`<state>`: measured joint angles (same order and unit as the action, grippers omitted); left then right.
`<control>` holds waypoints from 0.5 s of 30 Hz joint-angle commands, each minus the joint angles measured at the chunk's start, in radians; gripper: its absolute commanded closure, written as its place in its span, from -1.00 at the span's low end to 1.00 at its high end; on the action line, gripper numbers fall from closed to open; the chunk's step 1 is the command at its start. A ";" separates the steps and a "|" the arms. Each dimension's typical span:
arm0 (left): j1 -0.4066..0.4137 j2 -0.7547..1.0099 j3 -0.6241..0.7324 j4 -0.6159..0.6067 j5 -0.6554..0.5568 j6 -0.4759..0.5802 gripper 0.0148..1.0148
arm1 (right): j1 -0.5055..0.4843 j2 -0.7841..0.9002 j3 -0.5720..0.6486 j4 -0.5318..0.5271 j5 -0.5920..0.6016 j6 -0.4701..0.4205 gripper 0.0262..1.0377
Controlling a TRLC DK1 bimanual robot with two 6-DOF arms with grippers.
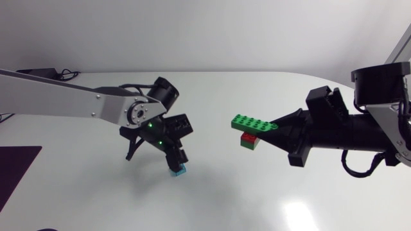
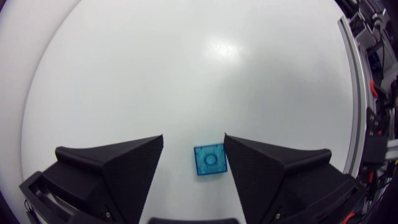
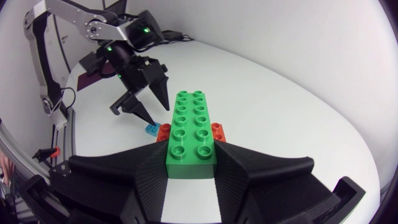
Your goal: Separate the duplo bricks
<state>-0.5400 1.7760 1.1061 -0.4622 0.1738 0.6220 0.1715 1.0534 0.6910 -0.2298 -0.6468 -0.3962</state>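
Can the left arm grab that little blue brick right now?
Probably yes. The left tool hangs open over the blue brick, which sits between its fingers, nearer one of them. The brick lies alone on the table, with nothing blocking.

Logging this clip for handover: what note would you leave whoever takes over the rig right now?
Left gripper: open, with the blue brick lying flat on the table between its fingers.
Right gripper: shut on the long green brick; the red brick is attached under it.
Done: blue lies apart from the others.
Left: pull red off green.
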 commanded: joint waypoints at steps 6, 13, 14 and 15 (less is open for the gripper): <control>-0.035 -0.121 0.129 0.102 0.027 -0.289 -0.40 | -0.047 0.048 0.053 0.089 0.059 0.223 0.72; -0.069 -0.101 0.204 0.114 0.090 -0.386 -0.40 | -0.021 0.082 0.102 0.142 0.136 0.324 0.71; -0.071 -0.093 0.216 0.114 0.093 -0.404 -0.40 | -0.006 0.097 0.111 0.147 0.164 0.330 0.71; -0.072 -0.082 0.232 0.114 0.099 -0.421 -0.40 | -0.001 0.111 0.117 0.156 0.184 0.342 0.70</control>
<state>-0.6044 1.6684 1.2911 -0.3515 0.2600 0.2577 0.1520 1.1309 0.7769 -0.0925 -0.4835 -0.0990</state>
